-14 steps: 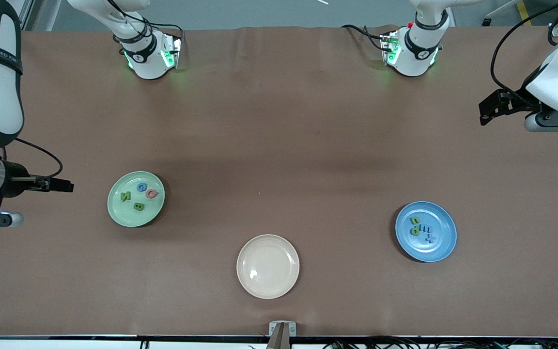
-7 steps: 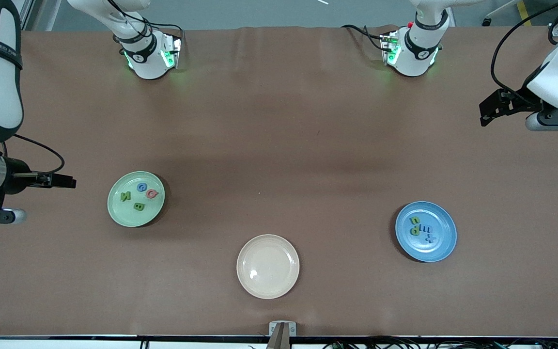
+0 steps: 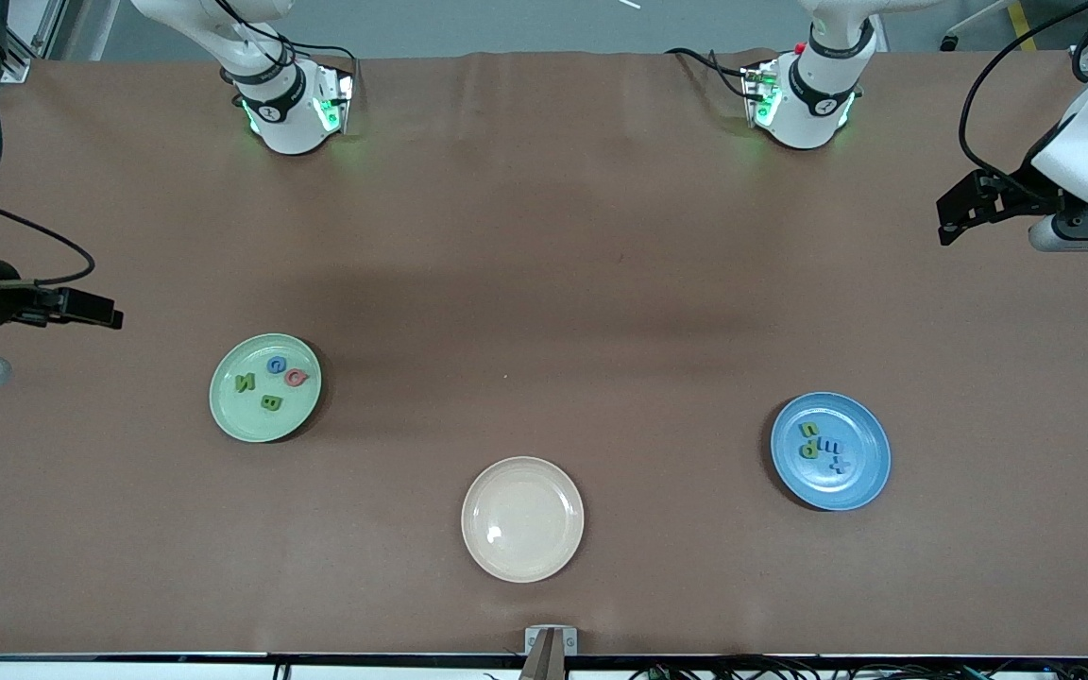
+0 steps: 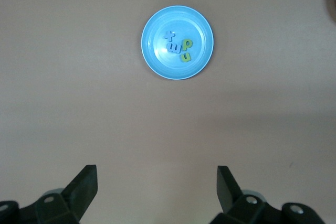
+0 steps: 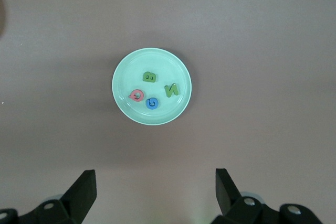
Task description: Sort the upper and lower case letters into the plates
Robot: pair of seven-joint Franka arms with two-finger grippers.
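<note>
Brown cloth-covered table [image 3: 544, 283] with two white Franka arms, their bases along the edge farthest from the front camera. The right arm's black two-finger gripper [image 3: 91, 310] hangs over bare cloth at the right arm's end of the table, fingers [image 5: 79, 192] spread wide with nothing between them; the round pale mint green plate [image 3: 265, 387] lies near it, slightly toward the table's middle and nearer the front camera, and appears whole in the right wrist view [image 5: 151, 86]. The left arm's black two-finger gripper [image 3: 964, 210] hangs over bare cloth at the left arm's end of the table, fingers [image 4: 84, 187] likewise spread wide and empty; the round medium blue plate [image 3: 830, 451] lies well apart from it, nearer the front camera, and appears whole in the left wrist view [image 4: 177, 42]. A round cream-beige plate [image 3: 522, 518] sits between the two coloured plates, nearest the front camera. The mint plate holds four small letters: a green N [image 3: 244, 382], a green B [image 3: 270, 402], a blue G [image 3: 276, 364] and a red letter [image 3: 296, 378], which cannot be read. The blue plate holds a touching cluster of small letters: a green p [image 4: 187, 44], a green u [image 4: 185, 56], a blue m [image 4: 175, 50] and a blue cross-shaped piece [image 4: 169, 36].
</note>
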